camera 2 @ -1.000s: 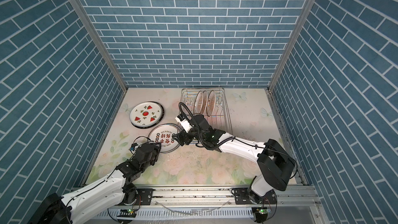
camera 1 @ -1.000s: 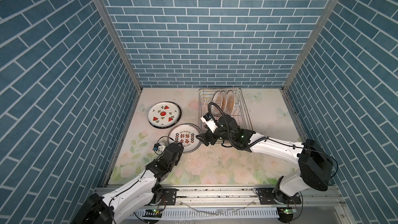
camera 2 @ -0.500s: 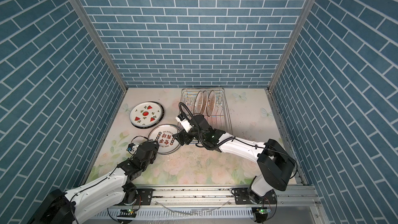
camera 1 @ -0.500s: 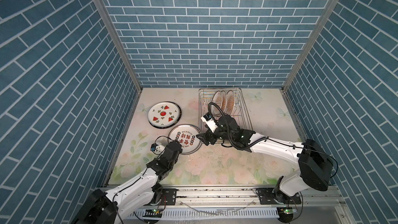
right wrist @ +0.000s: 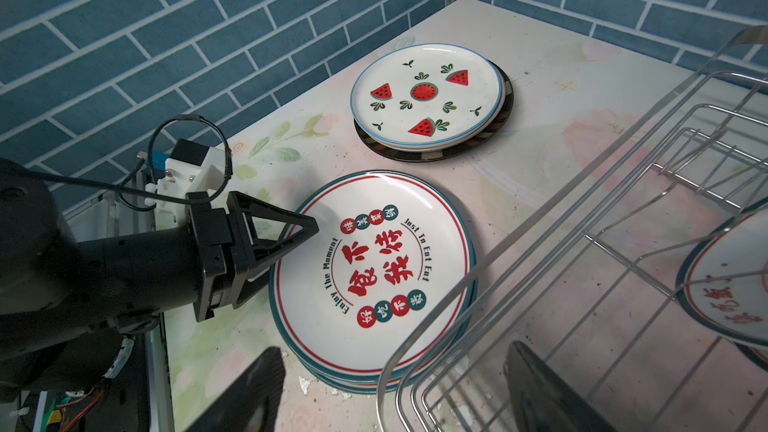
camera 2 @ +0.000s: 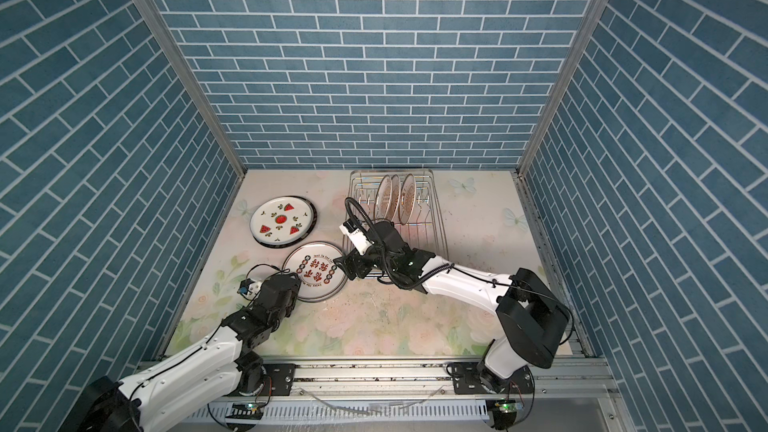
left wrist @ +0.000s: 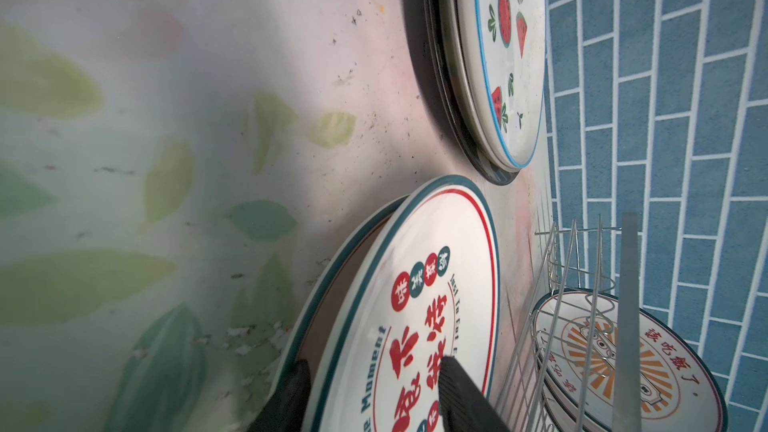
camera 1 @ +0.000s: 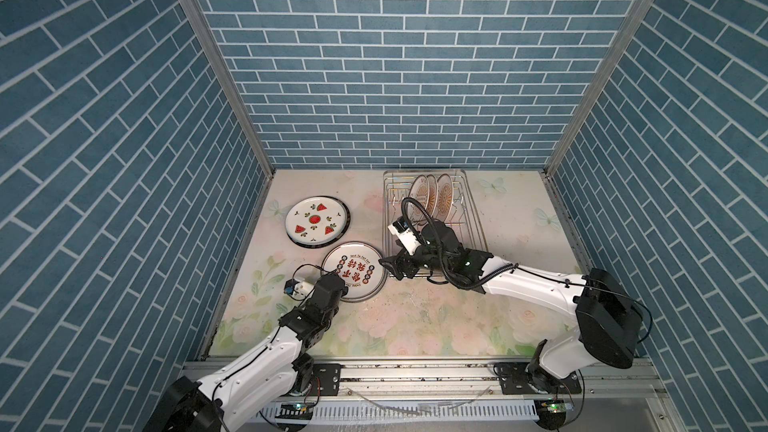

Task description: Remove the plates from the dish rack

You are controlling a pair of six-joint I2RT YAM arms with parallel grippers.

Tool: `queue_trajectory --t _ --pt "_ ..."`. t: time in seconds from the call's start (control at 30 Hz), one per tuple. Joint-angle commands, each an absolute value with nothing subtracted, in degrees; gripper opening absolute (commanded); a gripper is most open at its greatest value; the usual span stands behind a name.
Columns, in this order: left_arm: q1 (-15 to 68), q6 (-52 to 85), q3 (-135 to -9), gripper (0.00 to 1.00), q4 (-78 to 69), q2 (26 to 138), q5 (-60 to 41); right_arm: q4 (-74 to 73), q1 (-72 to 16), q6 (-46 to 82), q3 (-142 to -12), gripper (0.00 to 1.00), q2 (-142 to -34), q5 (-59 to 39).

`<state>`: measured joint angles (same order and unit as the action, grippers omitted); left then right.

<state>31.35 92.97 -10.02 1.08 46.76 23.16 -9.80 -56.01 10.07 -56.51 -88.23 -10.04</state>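
Observation:
A red-lettered plate (camera 1: 353, 270) (camera 2: 316, 272) tops a small stack on the table, left of the dish rack (camera 1: 473, 222) (camera 2: 440, 222). My left gripper (camera 1: 334, 274) (left wrist: 374, 367) is open and straddles this plate's near rim: one finger over its face, the other beside the stack. The right gripper (camera 1: 388, 270) (right wrist: 395, 367) stands wide open and empty at the rack's front left corner. A watermelon plate (camera 1: 316, 222) (right wrist: 424, 93) lies on a dark-rimmed plate (right wrist: 436, 155) further back. Three orange-sunburst plates (camera 1: 432, 199) (camera 2: 395, 199) stand upright in the rack.
Blue brick walls close in the left, back and right sides. The rack's wire rim (right wrist: 540, 209) runs between my right gripper's fingers and the lettered stack. The floral table top (camera 1: 415, 317) stretches in front of both grippers.
My left arm has shifted slightly leftward at the lettered plate's rim. The lettered plate has turned and shifted slightly toward the front left; the right arm and the other plates have stayed where they were.

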Motion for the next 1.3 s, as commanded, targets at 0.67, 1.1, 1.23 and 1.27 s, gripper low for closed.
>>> queue_trajectory --t 0.67,1.1,1.23,1.27 --pt "30.8 86.9 -18.0 0.52 16.5 49.4 24.1 -9.5 -56.4 7.3 -57.1 0.84 -88.2 -10.1" --pt "30.8 86.7 -18.6 0.61 19.8 47.2 27.2 -9.7 -56.5 7.1 -57.2 0.84 -88.0 -9.8" --pt "30.8 86.6 -19.0 0.64 21.6 45.7 28.1 -9.9 -56.5 7.2 -57.0 0.84 -87.7 -10.7" --pt "30.8 86.1 -19.0 0.69 22.1 44.9 28.7 -10.2 -56.4 7.1 -56.8 0.85 -87.6 -11.5"
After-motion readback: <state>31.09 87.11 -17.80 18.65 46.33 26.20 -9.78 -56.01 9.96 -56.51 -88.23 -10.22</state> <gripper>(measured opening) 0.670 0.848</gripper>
